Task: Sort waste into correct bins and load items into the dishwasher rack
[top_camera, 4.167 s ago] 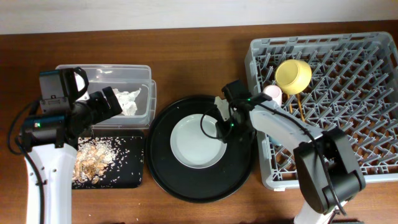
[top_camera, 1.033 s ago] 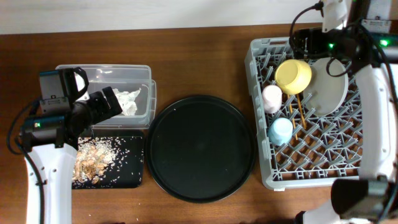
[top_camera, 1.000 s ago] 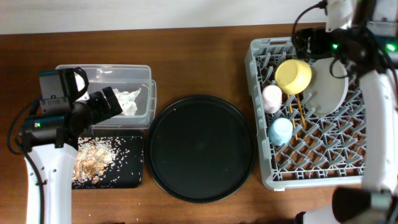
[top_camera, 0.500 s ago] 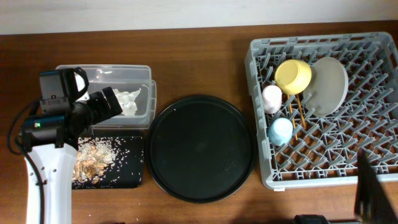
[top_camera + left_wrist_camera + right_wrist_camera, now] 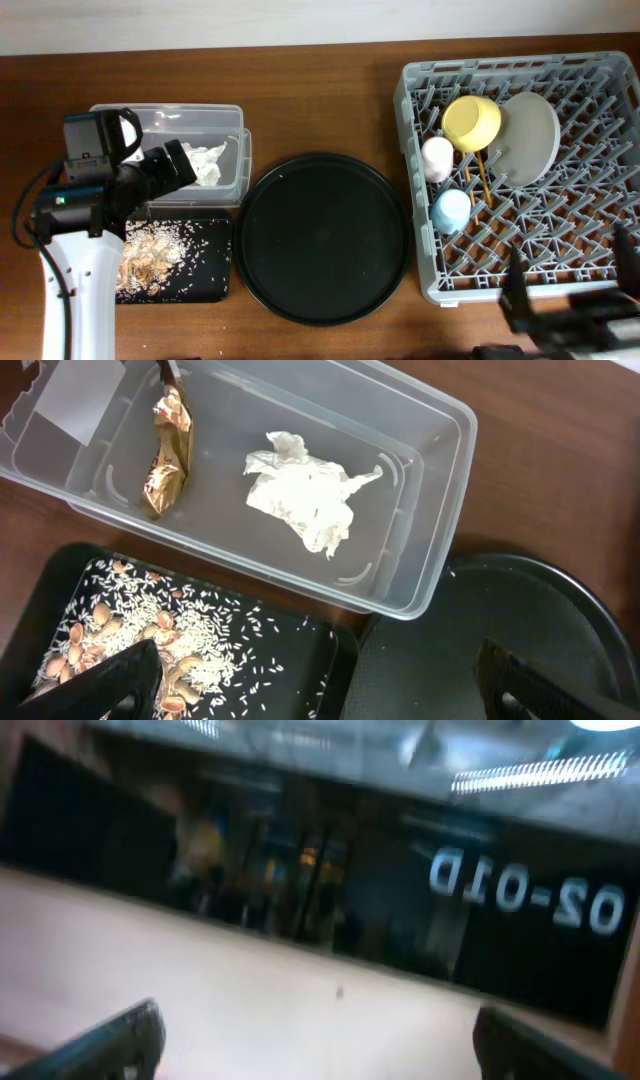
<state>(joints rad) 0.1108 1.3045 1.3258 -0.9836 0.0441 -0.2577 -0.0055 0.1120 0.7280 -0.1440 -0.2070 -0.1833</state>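
The grey dishwasher rack holds the yellow bowl, the pale plate leaning on its pegs, the pink cup, the blue cup and the chopsticks. The clear tub contains the white tissue and the gold-brown wrapper. Rice-like scraps lie in the flat black tray. My left gripper hangs open and empty above the tub's near edge. My right gripper is open and empty, facing a blurred room away from the table.
The large round black tray sits bare between the bins and the rack. Part of my right arm shows at the lower right edge, just in front of the rack. Brown tabletop runs along the back.
The plate went from the round black tray into the rack. My right arm left the rack's back corner and now shows at the lower right edge. The left arm has not moved.
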